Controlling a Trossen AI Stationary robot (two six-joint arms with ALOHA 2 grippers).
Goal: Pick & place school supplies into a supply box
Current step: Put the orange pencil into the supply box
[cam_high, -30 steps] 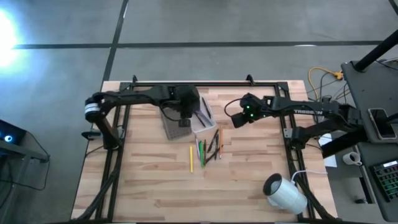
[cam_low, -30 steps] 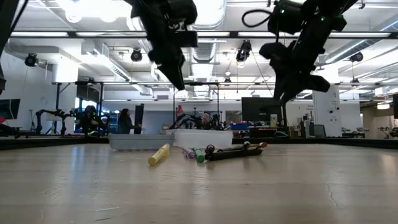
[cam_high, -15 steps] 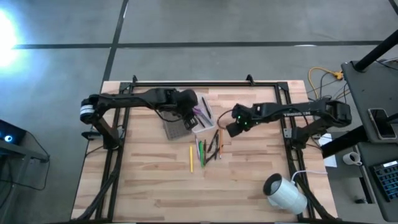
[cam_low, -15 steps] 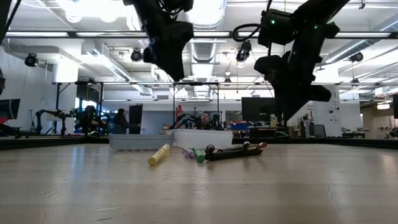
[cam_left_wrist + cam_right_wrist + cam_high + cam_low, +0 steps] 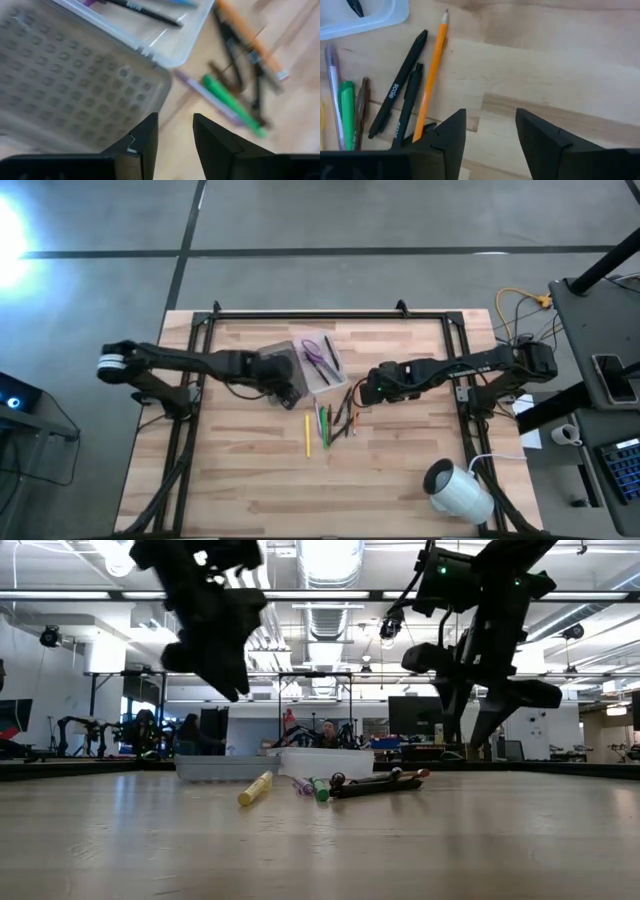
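Observation:
The supply box, a clear tray (image 5: 322,380), sits mid-table holding purple-handled scissors (image 5: 315,352) and a dark pen (image 5: 145,11). Its grey textured lid (image 5: 277,360) lies flat against the tray's left side. Loose school supplies lie on the wood in front of the tray: a yellow pen (image 5: 307,434), a green pen (image 5: 230,102), black pens (image 5: 400,95) and an orange pencil (image 5: 432,70). My left gripper (image 5: 175,145) hovers open over the lid's near right corner. My right gripper (image 5: 490,145) hangs open above bare wood just right of the orange pencil, pointing steeply down.
A white container (image 5: 455,490) lies at the table's near right corner. A black frame rail (image 5: 320,315) runs along the far edge. Bare wood spreads across the table's near half.
My left gripper has drawn back from over the tray toward the table's left and near side, sinking and rolling, and now hangs above the lid. My right gripper has moved toward the table's near side and down toward the loose pens, rolled, and opened wider.

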